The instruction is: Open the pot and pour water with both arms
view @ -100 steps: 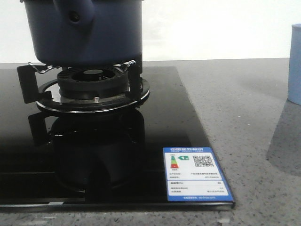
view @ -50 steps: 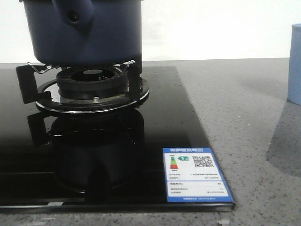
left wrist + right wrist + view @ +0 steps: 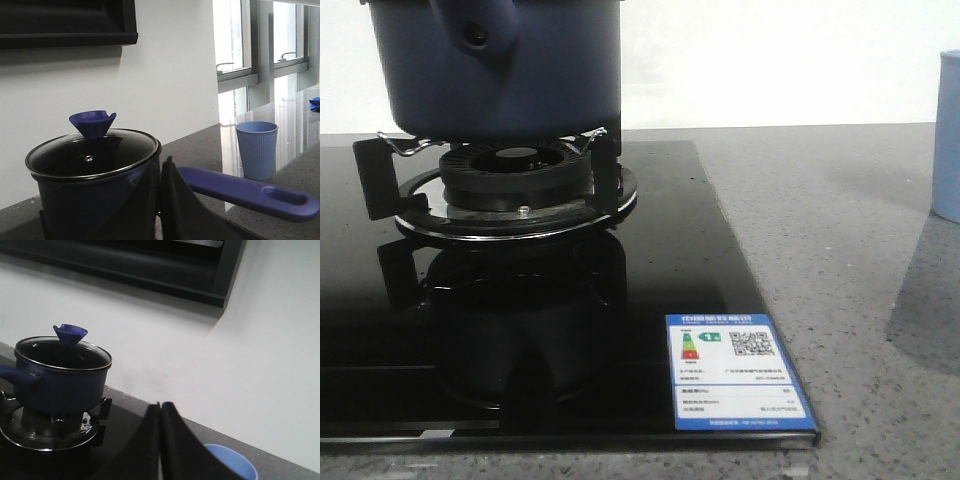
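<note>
The dark navy pot (image 3: pixel 500 70) stands on the gas burner (image 3: pixel 515 185) at the back left, its side stub with the round hole facing me. In the left wrist view the pot (image 3: pixel 85 200) carries a glass lid (image 3: pixel 90 155) with a blue cone knob (image 3: pixel 92 122), and its long blue handle (image 3: pixel 240 192) points toward the cup. My left gripper (image 3: pixel 166 161) is shut and empty, close beside the pot where the handle joins it. My right gripper (image 3: pixel 160 404) is shut and empty, well apart from the pot (image 3: pixel 60 385). Neither gripper shows in the front view.
A pale blue ribbed cup (image 3: pixel 948 140) stands on the grey counter at the far right; it also shows in the left wrist view (image 3: pixel 256 149) and in the right wrist view (image 3: pixel 235 462). The black glass hob (image 3: pixel 670 250) bears a blue label (image 3: pixel 735 370) at its front right corner.
</note>
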`<action>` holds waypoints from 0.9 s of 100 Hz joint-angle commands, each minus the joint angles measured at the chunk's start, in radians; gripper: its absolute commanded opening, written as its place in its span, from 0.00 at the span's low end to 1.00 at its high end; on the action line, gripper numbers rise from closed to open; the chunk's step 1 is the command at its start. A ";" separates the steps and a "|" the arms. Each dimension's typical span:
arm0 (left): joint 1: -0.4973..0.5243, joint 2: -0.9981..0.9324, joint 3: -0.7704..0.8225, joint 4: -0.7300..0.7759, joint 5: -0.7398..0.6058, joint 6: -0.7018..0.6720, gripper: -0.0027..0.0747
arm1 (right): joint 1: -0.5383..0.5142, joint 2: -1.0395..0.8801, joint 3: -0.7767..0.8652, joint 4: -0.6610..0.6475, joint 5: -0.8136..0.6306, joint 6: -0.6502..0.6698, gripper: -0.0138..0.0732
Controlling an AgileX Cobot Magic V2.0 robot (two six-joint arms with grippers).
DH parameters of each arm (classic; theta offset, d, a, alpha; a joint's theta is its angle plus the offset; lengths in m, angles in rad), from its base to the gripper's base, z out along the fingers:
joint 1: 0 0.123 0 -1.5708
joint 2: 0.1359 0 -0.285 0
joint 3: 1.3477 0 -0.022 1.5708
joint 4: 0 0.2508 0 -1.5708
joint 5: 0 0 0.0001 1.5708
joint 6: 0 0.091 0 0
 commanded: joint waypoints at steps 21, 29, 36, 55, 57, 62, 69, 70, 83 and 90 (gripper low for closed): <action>-0.002 0.007 -0.007 -0.075 -0.027 -0.003 0.01 | 0.002 -0.015 -0.019 0.019 -0.076 -0.007 0.08; -0.002 0.007 -0.007 -0.070 -0.054 0.003 0.01 | 0.002 -0.015 -0.019 0.019 -0.076 -0.007 0.08; -0.002 0.007 -0.007 -0.044 -0.063 0.024 0.01 | 0.002 -0.015 -0.019 0.019 -0.076 -0.007 0.08; 0.012 0.007 -0.007 0.484 -0.105 -0.328 0.01 | 0.002 -0.015 -0.019 0.019 -0.076 -0.007 0.08; 0.018 0.005 -0.005 0.556 -0.107 -0.399 0.01 | 0.002 -0.015 -0.019 0.019 -0.076 -0.007 0.08; 0.039 0.000 -0.001 0.698 -0.110 -0.543 0.01 | 0.002 -0.015 -0.019 0.019 -0.076 -0.007 0.08; 0.075 -0.022 0.017 0.830 -0.130 -0.683 0.01 | 0.002 -0.015 -0.019 0.019 -0.076 -0.007 0.08; 0.082 -0.025 0.019 0.851 -0.139 -0.705 0.01 | 0.002 -0.015 -0.019 0.019 -0.076 -0.007 0.08; 0.127 -0.105 0.093 1.051 -0.290 -0.967 0.01 | 0.002 -0.015 -0.019 0.019 -0.076 -0.007 0.08; 0.133 -0.162 0.150 1.240 -0.416 -1.213 0.01 | 0.002 -0.015 -0.019 0.019 -0.076 -0.007 0.08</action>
